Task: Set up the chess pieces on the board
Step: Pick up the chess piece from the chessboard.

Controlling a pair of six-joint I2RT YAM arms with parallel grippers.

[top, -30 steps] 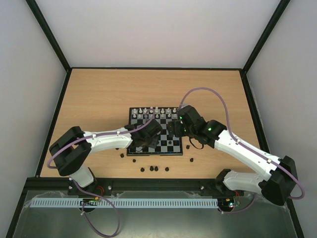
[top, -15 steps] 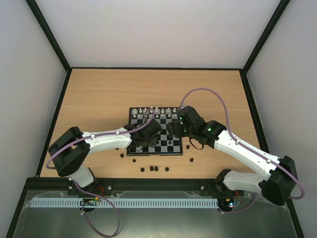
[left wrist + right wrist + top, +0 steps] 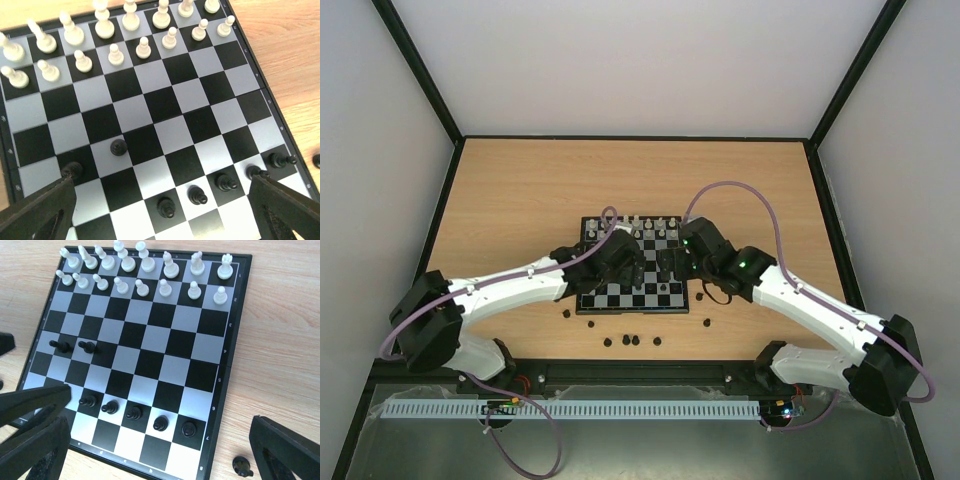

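The board lies mid-table with both grippers low over it. White chess pieces fill its two far rows. Black pawns stand in a row near its near edge, and two more stand further in on the left side. My left gripper hangs open over the board's left half, its fingers wide apart and holding nothing. My right gripper is open over the right half, its fingers empty.
Several loose black pieces lie on the wooden table in front of the board, with others at the near left and right. One loose black piece sits just off the board's corner by my right finger.
My left gripper has opened from shut, and its arm has drawn back a little toward the left. The right arm has barely moved.
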